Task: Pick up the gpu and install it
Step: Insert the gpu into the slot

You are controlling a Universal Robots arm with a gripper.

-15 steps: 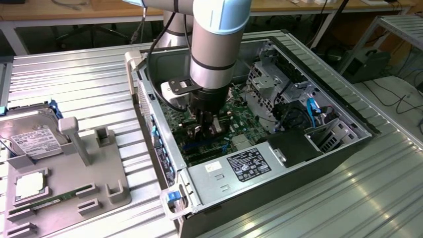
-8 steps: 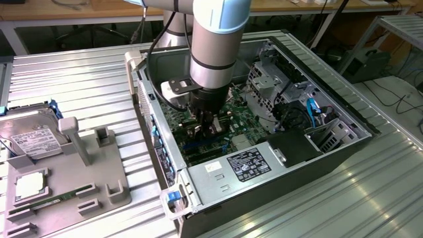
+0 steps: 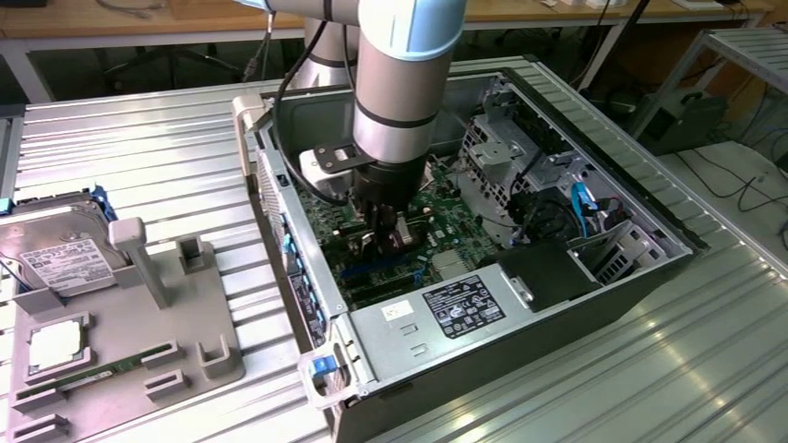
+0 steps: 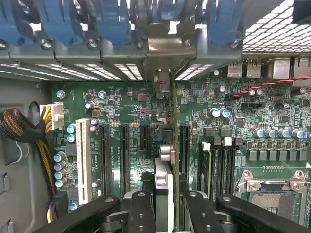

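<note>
1. Black fingers (image 4: 141, 208) of the gripper (image 4: 167, 196) are clamped on the gpu (image 4: 173, 121) — it hangs edge-on just above the motherboard (image 4: 121, 102) slots.
2. Probably light, stiff and fragile (a thin board) — best pinched along its upper edge.

We recorded bright, even overhead light. Glare streaked the ribbed bench (image 3: 148, 157); vent slots (image 4: 102, 72) blew out white. The arm (image 3: 400, 92) shaded the motherboard (image 3: 459, 242); the hand (image 4: 167, 196) read near-black.

Open grey metal computer case (image 3: 640, 217) on ribbed steel table (image 3: 148, 157), grey plastic tray (image 3: 185, 337) at exterior view's left; thin black gpu card (image 4: 164, 179) inside case, over green motherboard (image 4: 243, 121).
</note>
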